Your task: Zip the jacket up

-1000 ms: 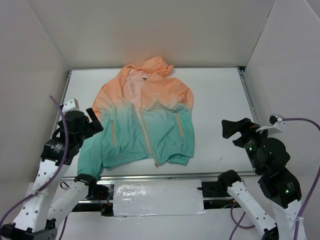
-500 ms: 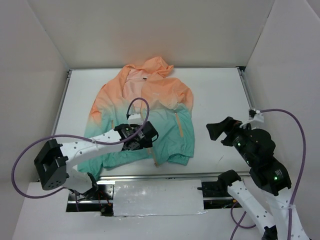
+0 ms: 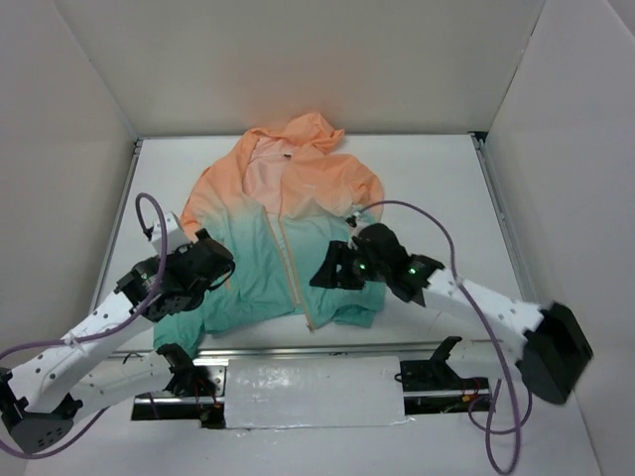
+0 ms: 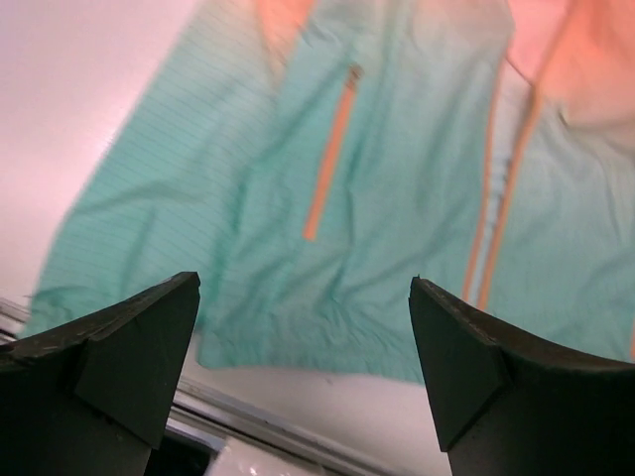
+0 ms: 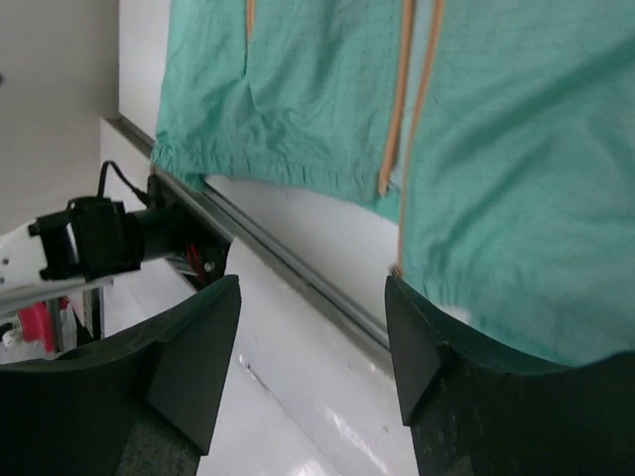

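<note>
The jacket (image 3: 283, 233) lies flat on the white table, peach hood at the far side and teal hem towards me. Its orange front zipper (image 3: 293, 273) runs down to the hem. In the right wrist view the two zipper tapes (image 5: 402, 99) hang apart at the hem. My left gripper (image 3: 210, 260) is open and empty above the jacket's left side; in its own view (image 4: 306, 283) it sits over the teal hem, near an orange pocket zip (image 4: 332, 159). My right gripper (image 3: 325, 276) is open and empty over the right front panel (image 5: 516, 149), fingertips near the hem (image 5: 313, 283).
A metal rail (image 3: 298, 347) runs along the table's near edge, with a shiny white taped plate (image 3: 313, 392) below it. White walls enclose the table on three sides. The left arm's base and cables (image 5: 89, 238) show past the rail.
My left arm has swung back from the hem beside the zipper to the jacket's left side. My right arm has reached left from the bare table onto the jacket's right panel.
</note>
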